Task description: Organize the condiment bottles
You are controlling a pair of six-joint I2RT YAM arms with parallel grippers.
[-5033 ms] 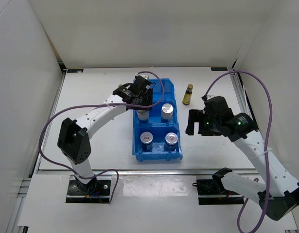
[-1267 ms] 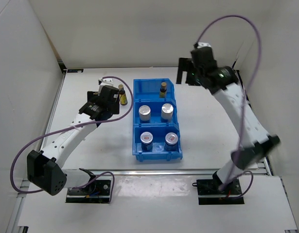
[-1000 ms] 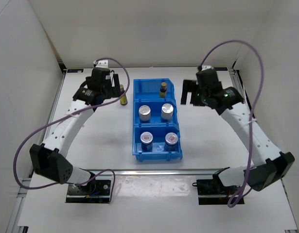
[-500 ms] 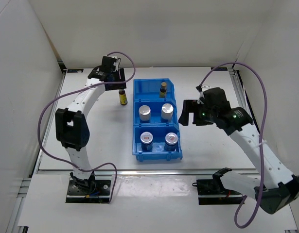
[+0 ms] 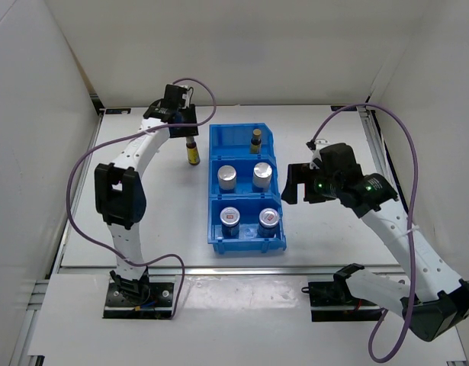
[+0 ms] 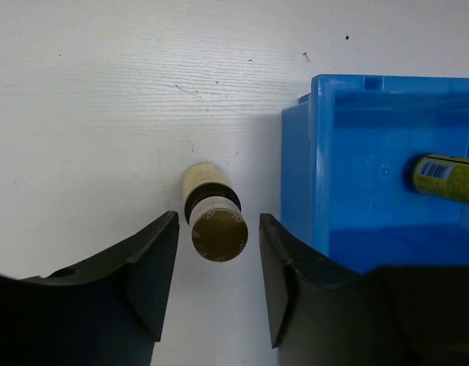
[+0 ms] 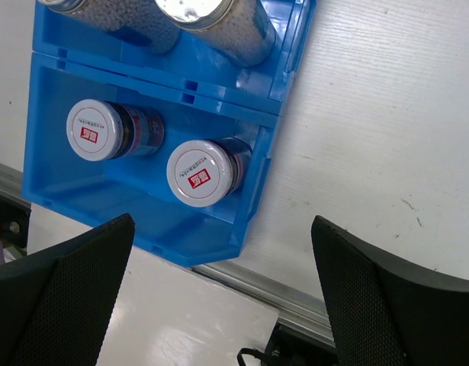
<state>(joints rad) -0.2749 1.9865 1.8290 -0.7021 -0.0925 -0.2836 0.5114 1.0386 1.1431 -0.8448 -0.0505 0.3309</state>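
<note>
Left tool (image 6: 216, 223) narrow, astride amber bottle (image 6: 219, 235); blue bin (image 6: 299, 168) wall beside; right tool (image 7: 223, 223) wide.

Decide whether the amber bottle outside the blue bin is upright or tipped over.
Upright: the amber bottle stands on the table, its round cap facing the downward-looking left wrist camera.
</note>
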